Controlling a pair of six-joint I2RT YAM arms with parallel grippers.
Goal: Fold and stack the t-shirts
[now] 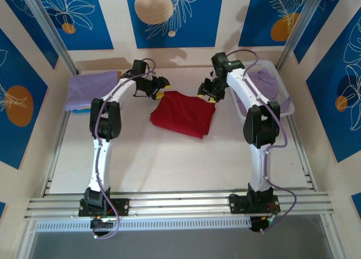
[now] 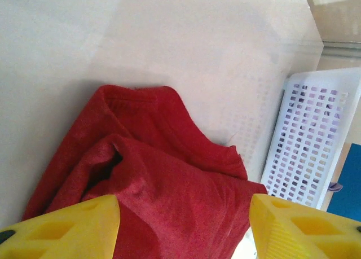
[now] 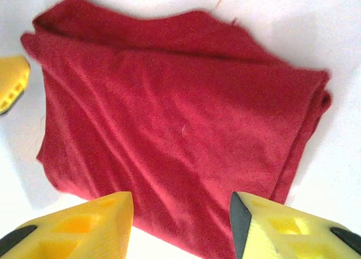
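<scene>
Hovering spread and empty over the far corners of the folded dark red t-shirt (image 1: 183,113) lying far-middle on the tabletop (image 1: 169,163), the left claw (image 1: 161,93) and right claw (image 1: 206,94) seem poised to carry it to the lavender pile (image 1: 90,88) at the far left corner.

No writing, label or number can be read anywhere.

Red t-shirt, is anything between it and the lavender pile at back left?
No object lies on the table between the red t-shirt and the lavender pile; the open left end effector stands by the shirt's back-left corner.
</scene>
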